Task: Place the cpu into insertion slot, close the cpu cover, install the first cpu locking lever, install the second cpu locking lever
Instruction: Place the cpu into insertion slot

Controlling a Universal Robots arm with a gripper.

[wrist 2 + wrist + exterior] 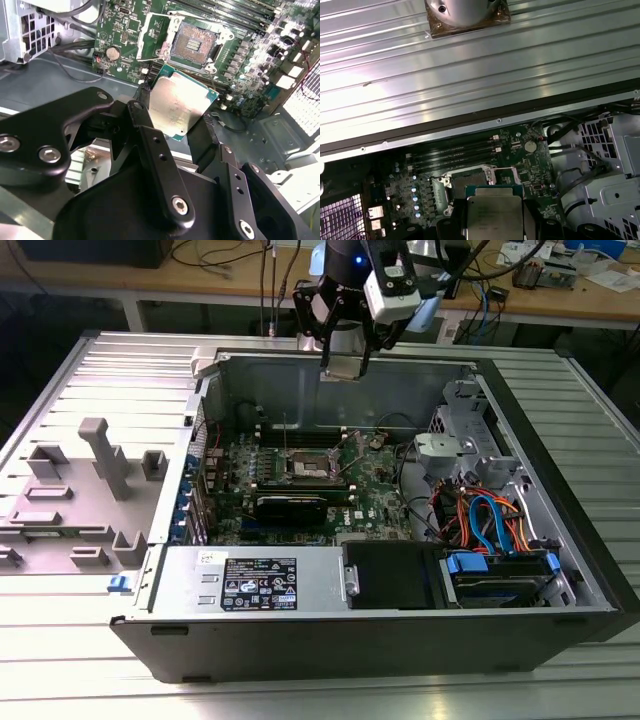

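Between the jaws: the cpu [181,100], silver top facing the second wrist camera, pinched by two opposite edges. Gripper [174,114] jaws are clamped on it, black fingers [144,107] touching each side. Chip looks tilted relative to the board, not parallel to it. Same grip in the first wrist view, cpu [495,215] between dark fingertips.

Upper centre of the exterior view: gripper [340,362] hangs above the back wall of the open computer case [400,390], chip a pale patch under it, well apart from the board. Insertion slot [309,469] sits lower, middle of the frame, on the green motherboard [375,502], not under the chip. Second wrist view shows the insertion slot [194,44] bare, dark contact field exposed, cpu cover [151,34] swung open to one side. Memory slots [235,11] run just beside the socket. Levers are too thin to tell their position.

Stage, my read: carry phase. Cpu not yet placed, cover not closed, nothing locked.

Risks:
- Thin edge grip, so the chip could slip or rotate in the jaws and land skewed.
- A tilted or offset set-down would press on the socket contacts and bend them.
- Wrong orientation means it won't seat.
- The open cover stands close to the socket, so a finger could clip it.
- The case wall is near the arm too.
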